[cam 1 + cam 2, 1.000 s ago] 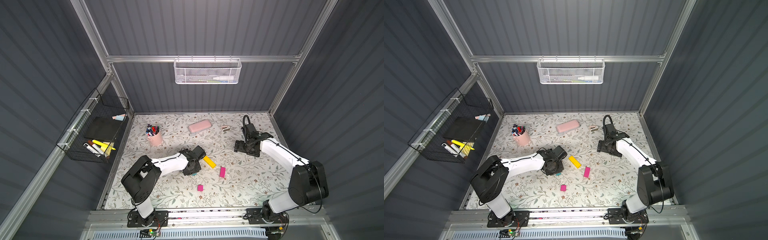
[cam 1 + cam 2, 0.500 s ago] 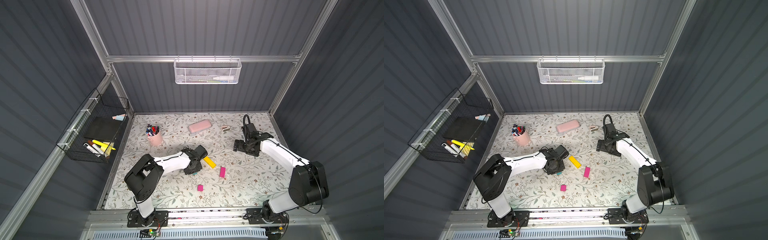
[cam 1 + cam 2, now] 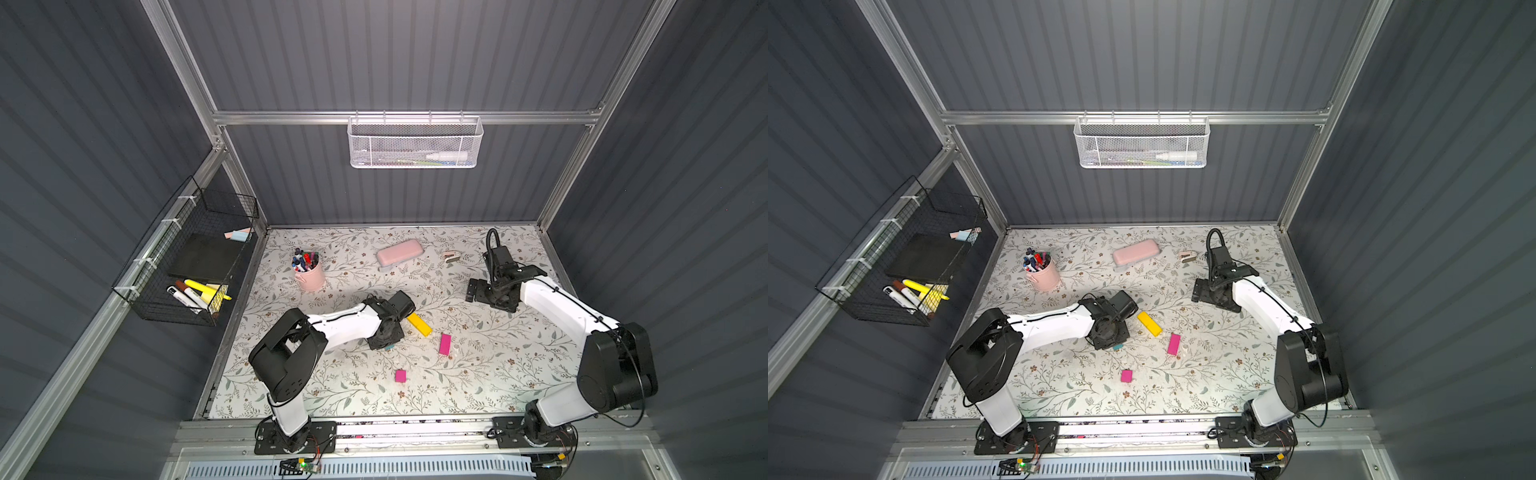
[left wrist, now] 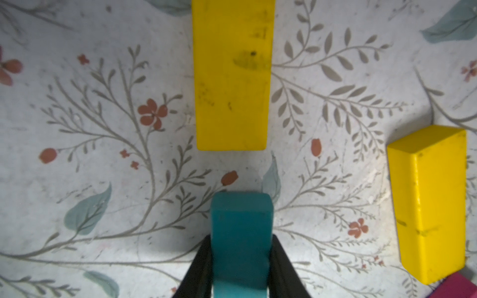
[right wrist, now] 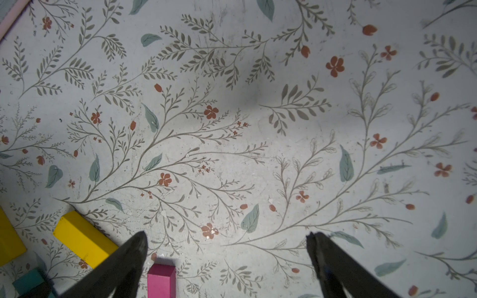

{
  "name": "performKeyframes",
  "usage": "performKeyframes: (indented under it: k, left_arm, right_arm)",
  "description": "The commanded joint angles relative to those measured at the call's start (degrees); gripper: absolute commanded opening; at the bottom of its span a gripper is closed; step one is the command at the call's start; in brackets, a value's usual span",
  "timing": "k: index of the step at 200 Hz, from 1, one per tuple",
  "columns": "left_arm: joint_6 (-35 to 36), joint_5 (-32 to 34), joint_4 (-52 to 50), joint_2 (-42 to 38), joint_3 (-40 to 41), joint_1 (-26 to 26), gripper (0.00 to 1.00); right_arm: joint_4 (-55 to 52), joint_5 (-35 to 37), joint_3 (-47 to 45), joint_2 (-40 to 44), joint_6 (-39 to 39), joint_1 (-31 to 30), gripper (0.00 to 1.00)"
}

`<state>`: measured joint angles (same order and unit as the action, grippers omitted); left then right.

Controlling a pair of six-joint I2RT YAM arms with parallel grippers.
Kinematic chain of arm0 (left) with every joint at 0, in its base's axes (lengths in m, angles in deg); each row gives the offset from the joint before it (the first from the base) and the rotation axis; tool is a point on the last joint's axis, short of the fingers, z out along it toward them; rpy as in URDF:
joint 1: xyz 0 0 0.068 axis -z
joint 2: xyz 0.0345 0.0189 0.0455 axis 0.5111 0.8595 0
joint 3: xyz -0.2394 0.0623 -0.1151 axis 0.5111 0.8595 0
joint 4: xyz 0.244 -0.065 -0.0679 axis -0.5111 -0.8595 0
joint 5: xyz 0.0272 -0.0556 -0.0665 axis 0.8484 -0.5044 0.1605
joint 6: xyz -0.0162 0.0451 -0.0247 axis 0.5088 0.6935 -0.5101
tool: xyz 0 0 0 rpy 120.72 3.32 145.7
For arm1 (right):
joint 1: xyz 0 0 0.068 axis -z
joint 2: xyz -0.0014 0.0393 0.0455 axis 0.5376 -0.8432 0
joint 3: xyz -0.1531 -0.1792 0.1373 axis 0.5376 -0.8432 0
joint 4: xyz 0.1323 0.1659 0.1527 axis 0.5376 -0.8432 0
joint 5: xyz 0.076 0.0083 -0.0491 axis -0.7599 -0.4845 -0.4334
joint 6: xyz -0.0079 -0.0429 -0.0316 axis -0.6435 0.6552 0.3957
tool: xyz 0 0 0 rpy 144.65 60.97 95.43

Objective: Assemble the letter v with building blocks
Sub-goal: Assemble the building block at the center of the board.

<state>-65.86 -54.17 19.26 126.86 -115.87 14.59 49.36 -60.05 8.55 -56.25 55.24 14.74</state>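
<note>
Fingers (image 4: 200,268) of the left gripper (image 4: 241,240) press on both long sides of the teal block (image 4: 241,222), clamping it. The block's free end points at the short end of a long yellow block (image 4: 232,77), which lies flat on the floral table (image 4: 103,129). A strip of bare table separates the 2. Off to one side lies the other yellow block (image 4: 431,201), roughly parallel to them. A corner of the long magenta block (image 4: 459,286) shows just beside its end, and whether those 2 touch I cannot tell. In both top views the left gripper sits low near the middle of the table, and its wrist hides the long yellow block. The short magenta block (image 3: 400,375) lies alone nearer the front rail, well apart from the other 4. The right gripper (image 5: 227,240) has its fingers (image 5: 124,265) spread wide over bare table, toward the back right and well apart from the blocks. A pale pink case (image 3: 399,252) and a pink cup of pens (image 3: 309,276) stand near the back wall.
</note>
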Motion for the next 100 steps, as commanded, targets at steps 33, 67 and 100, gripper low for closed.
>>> performKeyframes:
  k: [33,67,100]
  left_arm:
    - [0.4,3.9,-3.2,0.5,2.1,-2.0,0.12]
    - [1.6,3.0,-2.5,1.6,1.4,-2.4,0.13]
    - [2.2,2.4,-2.2,2.5,1.1,-2.4,0.13]
  right_arm:
    - [-0.3,-0.1,-0.3,-1.1,-0.3,-0.3,0.99]
    - [-0.5,0.1,-0.1,-1.4,-0.3,-0.3,0.99]
    - [-0.5,0.3,-0.1,-1.7,-0.3,-0.3,0.99]
